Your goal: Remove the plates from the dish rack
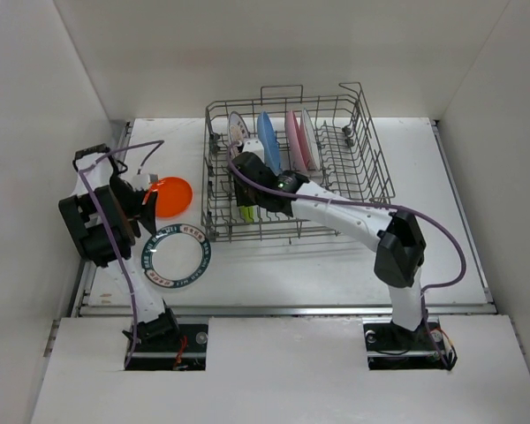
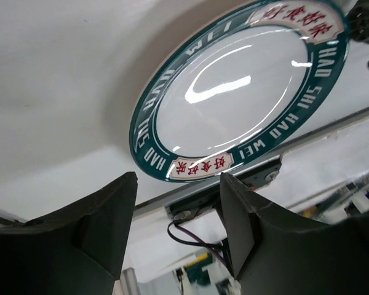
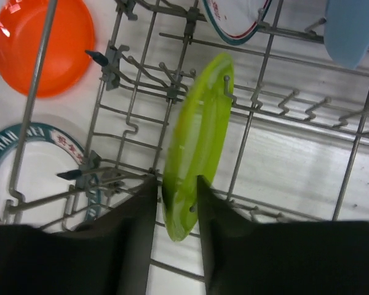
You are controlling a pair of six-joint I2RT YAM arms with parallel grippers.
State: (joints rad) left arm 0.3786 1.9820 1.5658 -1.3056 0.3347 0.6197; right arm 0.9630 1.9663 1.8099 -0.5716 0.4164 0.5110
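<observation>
The grey wire dish rack [image 1: 371, 168] stands at the back centre. In it stand a white patterned plate [image 1: 237, 131], a blue plate [image 1: 268, 141], a pink plate [image 1: 292, 137] and a white plate [image 1: 307, 139]. My right gripper [image 3: 177, 181] reaches into the rack's front left part [image 1: 245, 205], closing on the rim of the upright lime green plate [image 3: 200, 132], which stands among the tines. The orange plate [image 1: 172, 196] and a white plate with a green lettered ring [image 1: 177, 256] lie flat on the table left of the rack. My left gripper [image 2: 178, 184] is open and empty, beside the ringed plate [image 2: 234, 92].
White walls close in the table on the left, back and right. The left arm's body [image 1: 97, 225] hangs over the table's left edge beside the orange plate. The right arm [image 1: 397, 252] stretches across in front of the rack. A purple cable [image 1: 450, 256] loops off it.
</observation>
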